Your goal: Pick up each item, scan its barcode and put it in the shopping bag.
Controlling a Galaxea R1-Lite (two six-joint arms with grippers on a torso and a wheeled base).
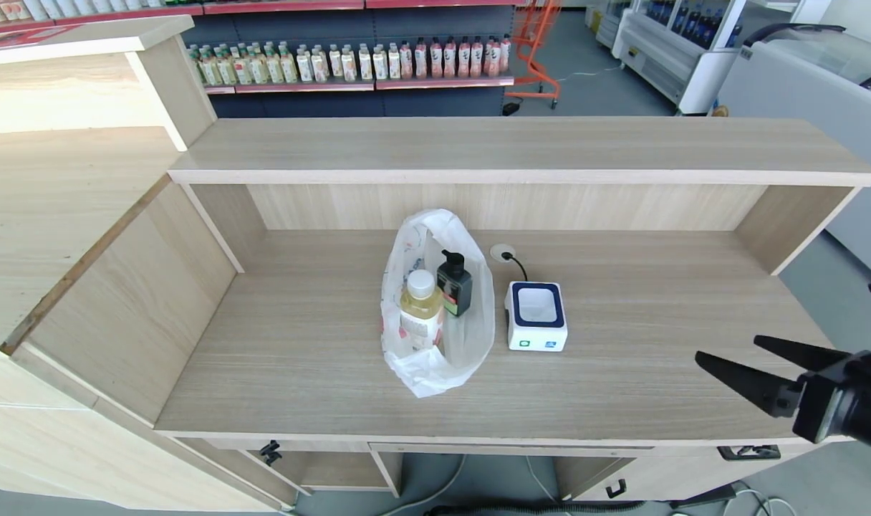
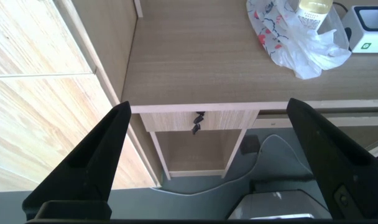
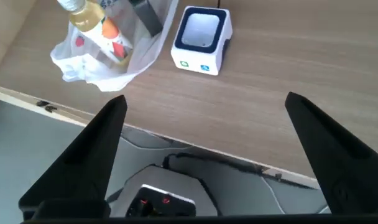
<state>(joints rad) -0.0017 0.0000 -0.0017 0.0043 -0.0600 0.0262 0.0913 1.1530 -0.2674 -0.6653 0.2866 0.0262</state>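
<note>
A white plastic shopping bag [image 1: 435,358] stands open on the wooden counter [image 1: 622,373]. Inside it are a bottle of yellow drink with a white cap [image 1: 420,304] and a dark pump bottle [image 1: 455,284]. The white barcode scanner [image 1: 536,315] sits just right of the bag. My right gripper [image 1: 747,362] hangs open and empty over the counter's front right edge. In the left wrist view my left gripper [image 2: 207,155] is open and empty, held off the counter's front edge, with the bag [image 2: 301,46] beyond it. The right wrist view looks past open fingers at the scanner [image 3: 201,40] and bag [image 3: 108,59].
A raised shelf [image 1: 521,147] and side walls [image 1: 156,287] enclose the counter. The scanner's cable runs to a grommet hole [image 1: 502,252]. Store shelves with bottles [image 1: 349,61] stand behind. Bare counter lies left and right of the bag.
</note>
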